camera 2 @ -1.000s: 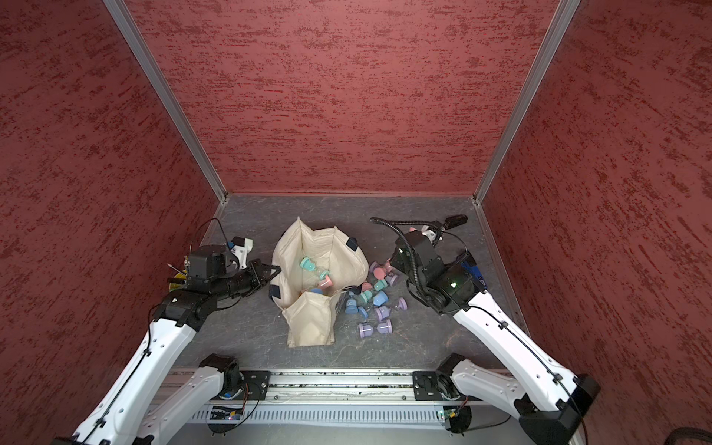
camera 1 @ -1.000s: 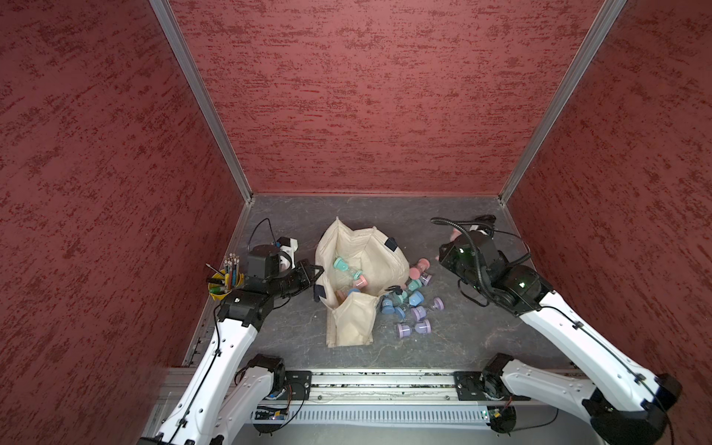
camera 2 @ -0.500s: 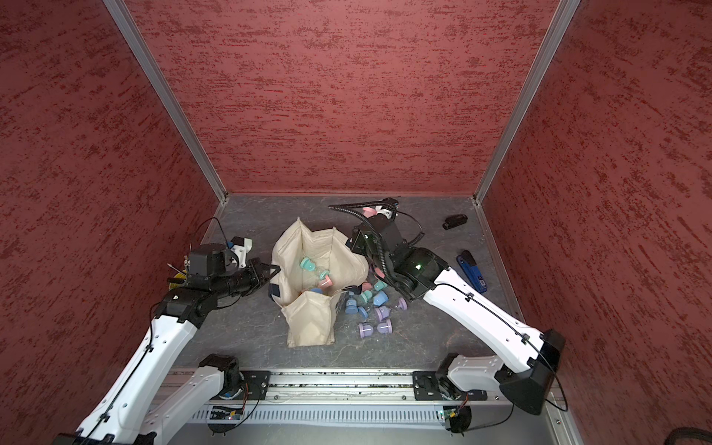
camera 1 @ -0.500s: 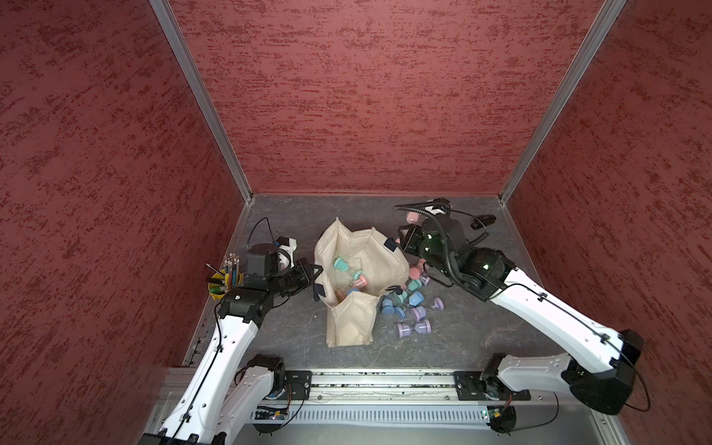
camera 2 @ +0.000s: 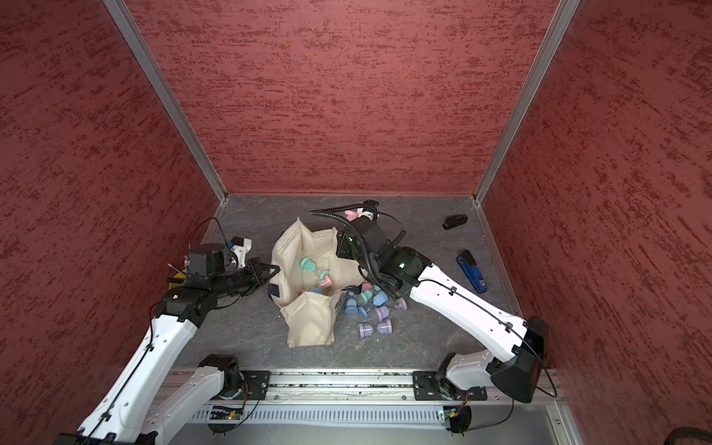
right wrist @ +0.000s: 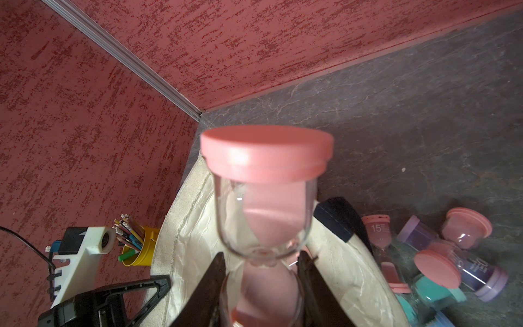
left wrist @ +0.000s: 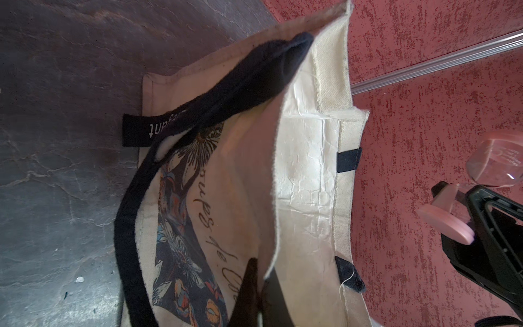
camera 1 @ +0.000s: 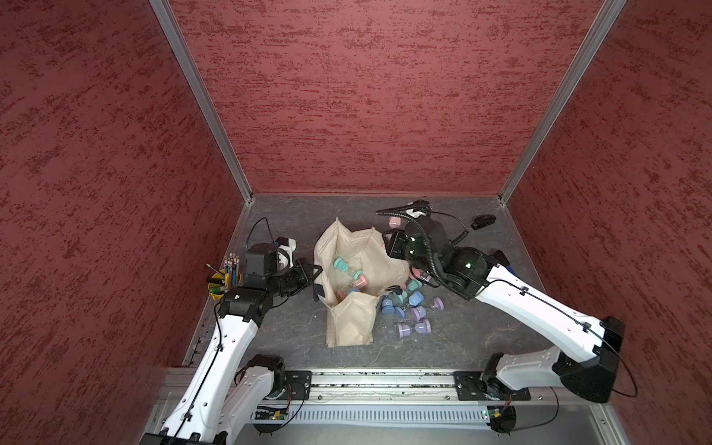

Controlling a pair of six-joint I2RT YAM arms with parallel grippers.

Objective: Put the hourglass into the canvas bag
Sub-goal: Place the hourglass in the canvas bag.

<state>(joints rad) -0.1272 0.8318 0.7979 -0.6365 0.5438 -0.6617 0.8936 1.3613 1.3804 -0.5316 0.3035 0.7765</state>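
Top views both show the left arm where it was a second ago, its left gripper clamped on the near-left rim of the canvas bag. In the left wrist view the two fingers pinch the cream cloth between them at the frame's edge, and only their tips show.

The right arm has moved. A second ago it stood out to the right of the loose hourglasses; half a second ago it had swung over them. Now it reaches across to the bag's far right corner. The right gripper is closed on the neck of the pink hourglass, which hangs in the air above the rim and not inside the bag. The pile, the bag and the hourglasses in the bag lie as before.

The right arm covers part of the pile and the bag's right wall. In a top view the blue object by the right wall is plain, while in its twin the arm nearly hides it. From above, only the hourglass's pink cap shows. Farther back lies a small black object, too small to identify.
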